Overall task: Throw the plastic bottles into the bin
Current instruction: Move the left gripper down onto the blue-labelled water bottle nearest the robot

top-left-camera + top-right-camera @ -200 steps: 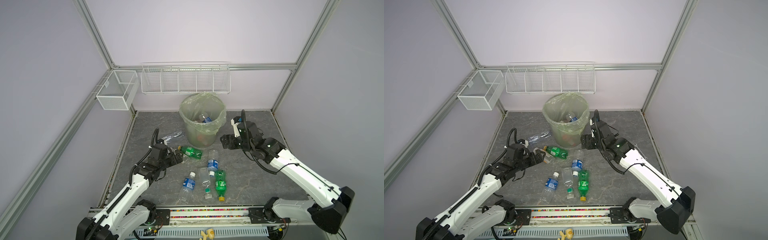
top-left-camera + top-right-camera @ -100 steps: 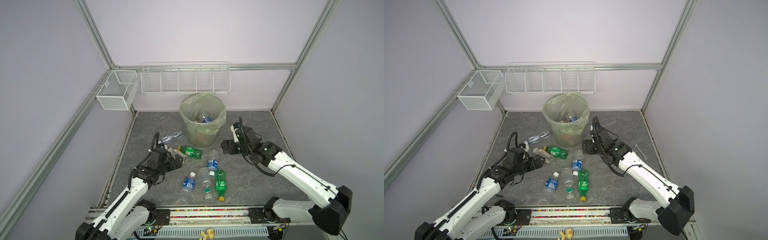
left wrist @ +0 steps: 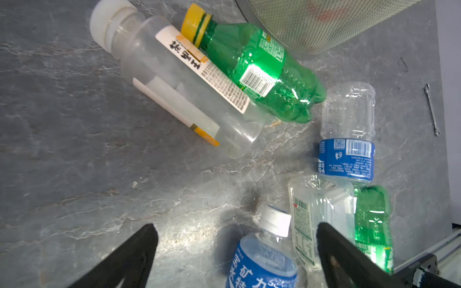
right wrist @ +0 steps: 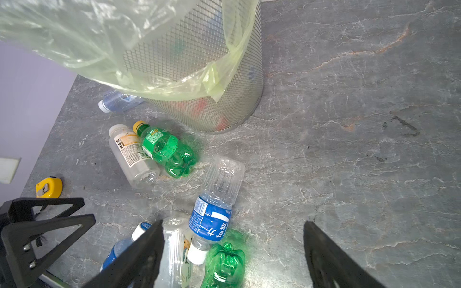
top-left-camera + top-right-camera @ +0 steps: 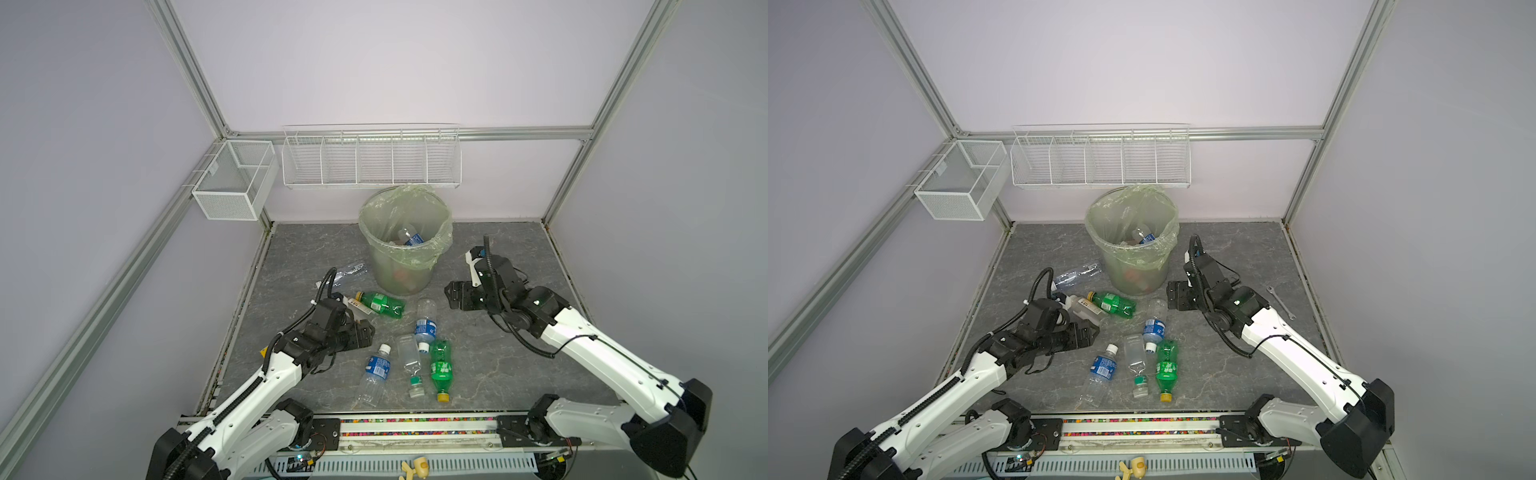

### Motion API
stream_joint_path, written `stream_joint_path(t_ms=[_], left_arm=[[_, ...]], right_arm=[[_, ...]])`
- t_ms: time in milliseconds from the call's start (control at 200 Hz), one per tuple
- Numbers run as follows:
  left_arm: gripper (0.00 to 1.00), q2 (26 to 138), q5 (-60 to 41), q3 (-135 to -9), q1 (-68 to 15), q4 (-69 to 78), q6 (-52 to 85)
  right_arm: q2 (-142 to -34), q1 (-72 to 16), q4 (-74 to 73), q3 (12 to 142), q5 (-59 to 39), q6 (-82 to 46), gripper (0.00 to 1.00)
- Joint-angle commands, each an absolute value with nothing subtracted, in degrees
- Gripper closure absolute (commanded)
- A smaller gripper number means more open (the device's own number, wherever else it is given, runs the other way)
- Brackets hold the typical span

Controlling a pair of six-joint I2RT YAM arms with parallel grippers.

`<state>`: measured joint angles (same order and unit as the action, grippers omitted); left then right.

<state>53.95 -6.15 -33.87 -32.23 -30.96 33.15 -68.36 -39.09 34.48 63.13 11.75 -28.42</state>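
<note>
Both top views are centred on the bin (image 5: 401,270), which is stood at the rear middle of the floor and partly filled. Seven bottles (image 5: 1136,353) are scattered in front of it, at frame centre. The left gripper (image 5: 365,334) and right gripper (image 5: 454,296) are held low on either side of that cluster. Both have their jaws spread wide, and nothing is gripped.

The step is judged to be a reach for a pick. In the right wrist view the short blue bottle (image 4: 217,199) is framed between the jaws. Its long axis is laid from upper right to lower left, with the base toward the bin and the white cap toward the frame's bottom. The jaws are best lowered across that axis, at the label, so the round body is not squeezed out.

In the left wrist view the tall blue bottle (image 3: 264,259) is found at lower centre, right of the midline, with its cap pointed up the frame. Centring is advised before closing, so that the clear bottle (image 3: 321,212) beside it is not caught.
</note>
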Motion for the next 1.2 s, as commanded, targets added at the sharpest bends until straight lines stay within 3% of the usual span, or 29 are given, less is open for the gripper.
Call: stream_joint_path(t_ms=[0,805,1195], left_arm=[[0.01,53.6,-6.6,-33.8,-33.5,-31.5,33.9],[0.01,48.0,-9.5,-26.0,-40.9,-31.9,41.6],[0.0,47.4,-5.7,-24.5,-49.8,-34.1,44.1]], right_arm=[[-66.8,-39.0,34.4,61.9,12.3,-29.5,0.12],[-67.2,-39.0,33.6,61.7,11.4,-29.6,0.12],[-67.5,-39.0,33.6,61.0,11.1,-30.5,0.12]])
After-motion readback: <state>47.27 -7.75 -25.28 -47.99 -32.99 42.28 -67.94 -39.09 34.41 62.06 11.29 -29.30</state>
